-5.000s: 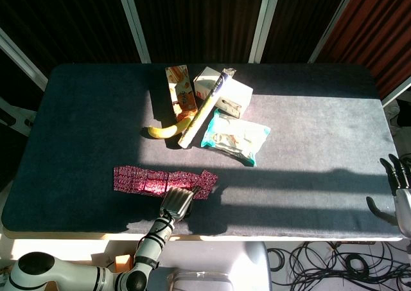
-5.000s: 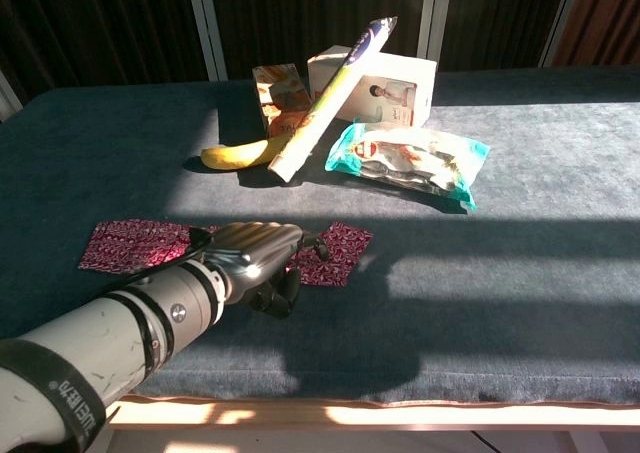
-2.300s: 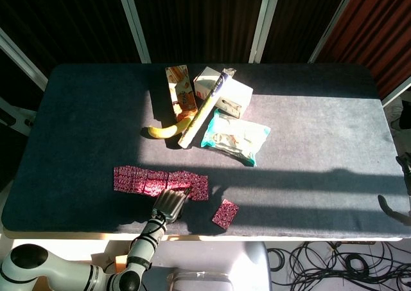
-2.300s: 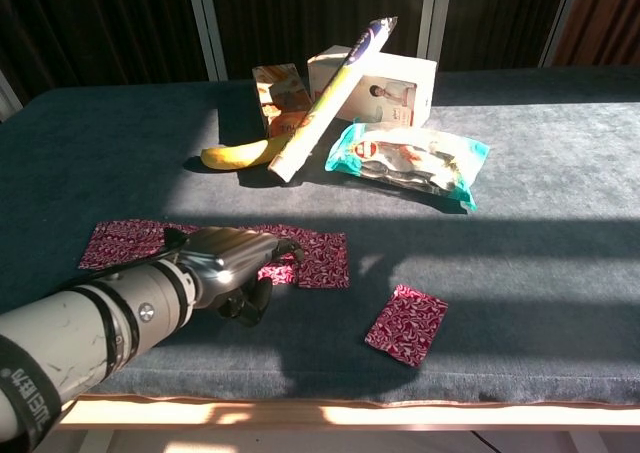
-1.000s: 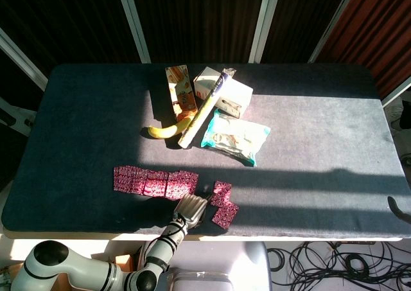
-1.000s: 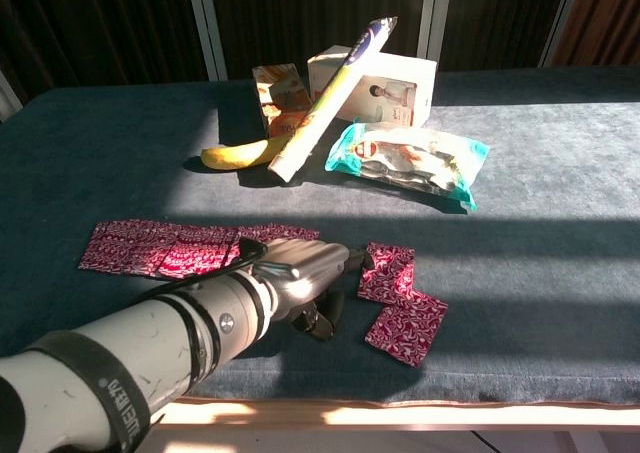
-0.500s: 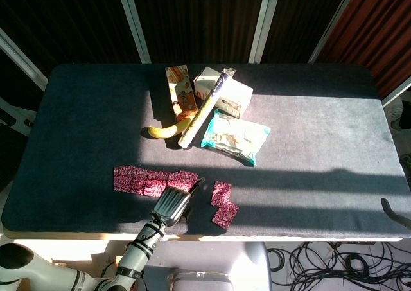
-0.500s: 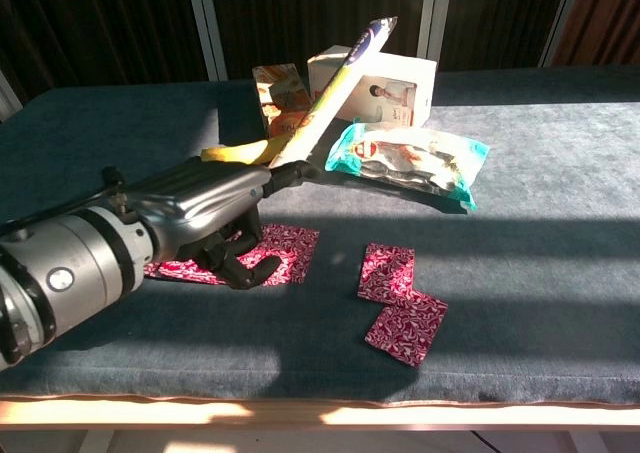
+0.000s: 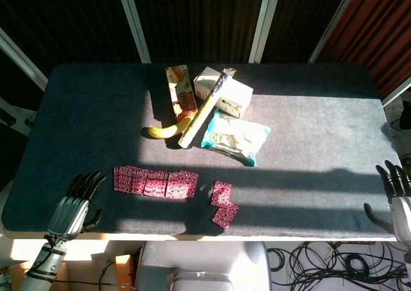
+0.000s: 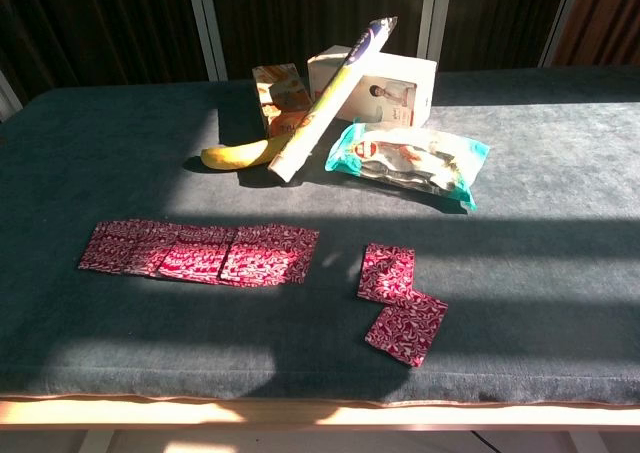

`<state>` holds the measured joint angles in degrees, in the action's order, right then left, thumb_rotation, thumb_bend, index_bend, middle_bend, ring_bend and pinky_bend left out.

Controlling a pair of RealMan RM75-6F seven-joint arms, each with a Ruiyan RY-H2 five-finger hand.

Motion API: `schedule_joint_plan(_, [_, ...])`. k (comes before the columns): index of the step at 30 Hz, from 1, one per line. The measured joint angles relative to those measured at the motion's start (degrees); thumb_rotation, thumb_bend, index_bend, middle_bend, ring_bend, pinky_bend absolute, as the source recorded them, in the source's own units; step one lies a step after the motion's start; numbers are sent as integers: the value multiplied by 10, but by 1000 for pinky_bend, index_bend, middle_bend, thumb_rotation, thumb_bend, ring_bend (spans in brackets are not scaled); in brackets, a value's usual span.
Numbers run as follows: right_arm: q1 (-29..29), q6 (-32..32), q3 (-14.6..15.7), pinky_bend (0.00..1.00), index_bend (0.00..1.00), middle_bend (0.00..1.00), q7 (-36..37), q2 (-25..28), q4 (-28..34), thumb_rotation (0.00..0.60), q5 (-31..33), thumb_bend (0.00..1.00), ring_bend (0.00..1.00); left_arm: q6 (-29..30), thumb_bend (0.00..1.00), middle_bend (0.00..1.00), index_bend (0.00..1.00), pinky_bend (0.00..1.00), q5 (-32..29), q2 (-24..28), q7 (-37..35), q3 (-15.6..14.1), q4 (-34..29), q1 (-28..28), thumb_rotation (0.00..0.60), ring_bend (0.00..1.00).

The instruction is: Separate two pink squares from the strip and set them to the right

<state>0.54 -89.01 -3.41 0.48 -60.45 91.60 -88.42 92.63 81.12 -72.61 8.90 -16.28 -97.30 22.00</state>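
Dark blue cloth covers the table (image 9: 308, 111). From the head view, the left hand (image 9: 76, 204) is in the air above the near left edge, fingers spread, holding nothing; the pink strip (image 9: 155, 182) lies just to its right, and the two separated pink squares (image 9: 223, 203) lie beyond that, touching each other. The right hand (image 9: 397, 194) hangs off the far right edge, fingers apart and empty. From the chest view, neither hand shows; the strip (image 10: 200, 252) and squares (image 10: 400, 301) sit apart, with a banana (image 10: 240, 154) behind.

Dark-blue bench (image 9: 308, 111); pink strip (image 9: 155, 182) laid front-left; two pink squares (image 9: 223, 202) set just right of it, touching; banana (image 9: 168, 130), boxes (image 9: 221, 92), teal packet (image 9: 234, 137) placed behind.
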Motion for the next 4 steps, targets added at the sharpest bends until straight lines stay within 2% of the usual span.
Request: schedule_joint_plan(4, [4, 7, 5, 120, 0, 0, -20, -8, 5, 600, -5, 270, 0, 36, 409, 0, 0, 34, 48, 13, -34, -4, 36, -41, 600, 0])
